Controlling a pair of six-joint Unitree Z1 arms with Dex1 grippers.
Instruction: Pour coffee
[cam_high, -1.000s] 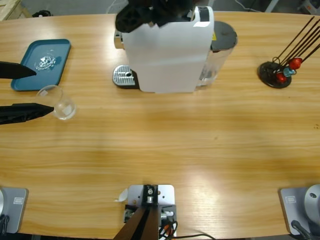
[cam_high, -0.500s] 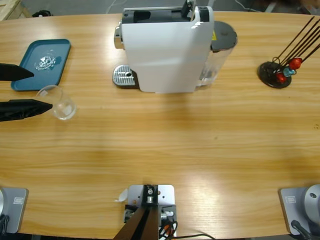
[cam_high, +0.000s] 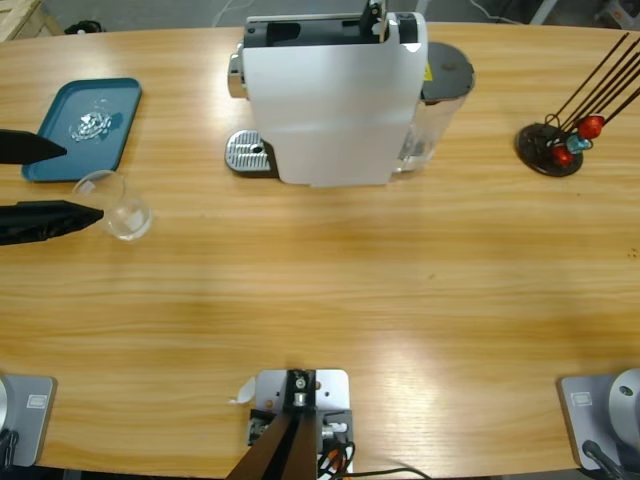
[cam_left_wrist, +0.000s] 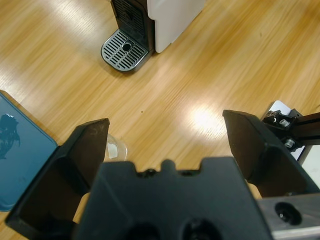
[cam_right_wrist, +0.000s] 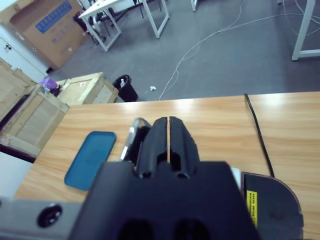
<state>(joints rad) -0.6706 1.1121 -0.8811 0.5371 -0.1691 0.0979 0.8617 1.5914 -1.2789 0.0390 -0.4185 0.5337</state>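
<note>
A white coffee machine (cam_high: 335, 100) stands at the table's back middle, its round metal drip tray (cam_high: 248, 152) on its left side. An empty clear glass (cam_high: 118, 205) sits on the wood at the far left. My left gripper (cam_high: 85, 181) comes in from the left edge, open, its nearer jaw tip beside the glass rim. The left wrist view shows the glass (cam_left_wrist: 115, 149) just inside one jaw of the gripper (cam_left_wrist: 165, 122), with the drip tray (cam_left_wrist: 125, 50) further ahead. My right gripper (cam_right_wrist: 169, 121) is shut and empty, held high over the machine, outside the high view.
An empty blue tray (cam_high: 85, 128) lies at the back left. A black stand (cam_high: 555, 145) with thin rods and red and blue capsules is at the back right. The machine's water tank (cam_high: 440, 100) faces right.
The black right gripper that covered the machine's top left corner has lifted out of the high view, leaving the top bare. Left gripper and glass have not moved.
</note>
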